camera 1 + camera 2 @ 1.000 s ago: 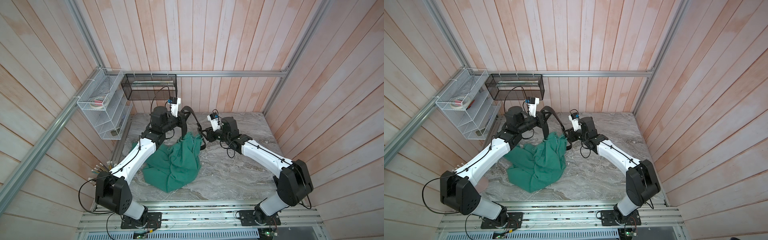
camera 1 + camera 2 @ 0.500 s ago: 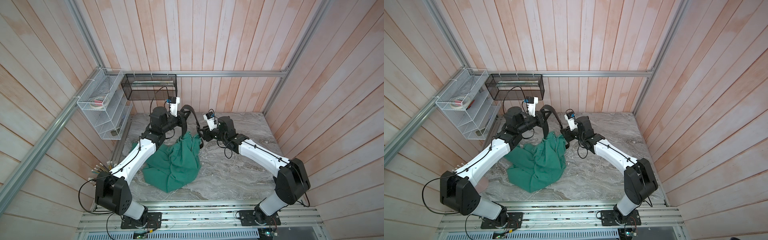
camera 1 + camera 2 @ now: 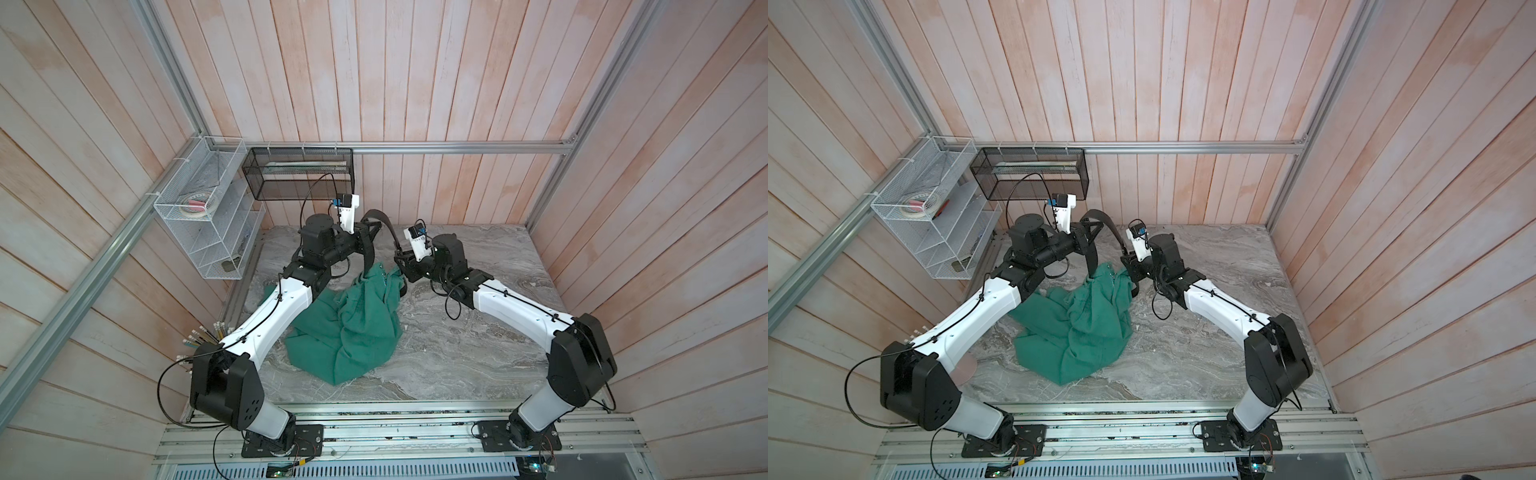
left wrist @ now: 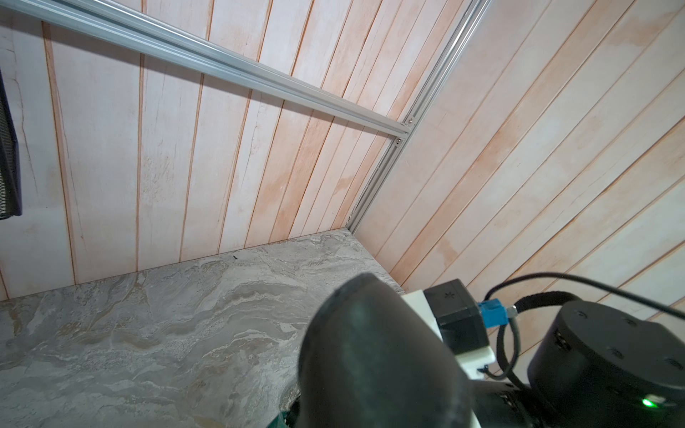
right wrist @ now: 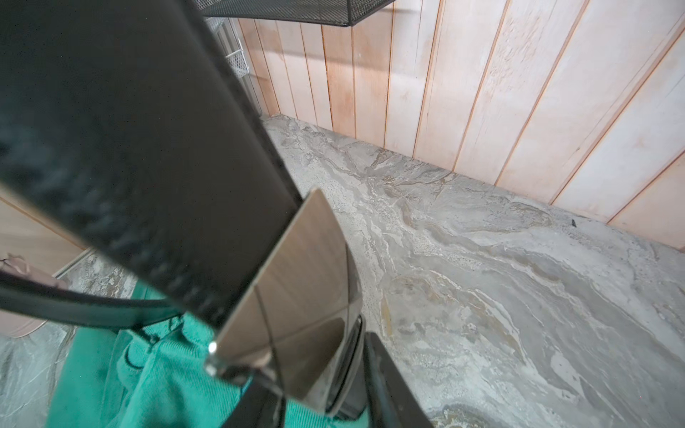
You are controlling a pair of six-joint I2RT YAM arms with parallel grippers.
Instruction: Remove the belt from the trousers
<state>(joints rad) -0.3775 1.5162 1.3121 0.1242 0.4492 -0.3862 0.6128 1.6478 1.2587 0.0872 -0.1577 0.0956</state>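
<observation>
Left claw (image 3: 370, 231) raised, clamped on belt (image 3: 381, 215) | right claw (image 3: 401, 261) raised at belt's buckle end, grip unclear

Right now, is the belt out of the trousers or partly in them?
Partly in, it seems: the belt runs down into the trousers, whose cloth peaks up there.

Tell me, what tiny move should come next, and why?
Probably close the right fingers on the belt's buckle end: the left ones are shut on the belt, which arches high, yet one stretch runs down into the cloth.
</observation>
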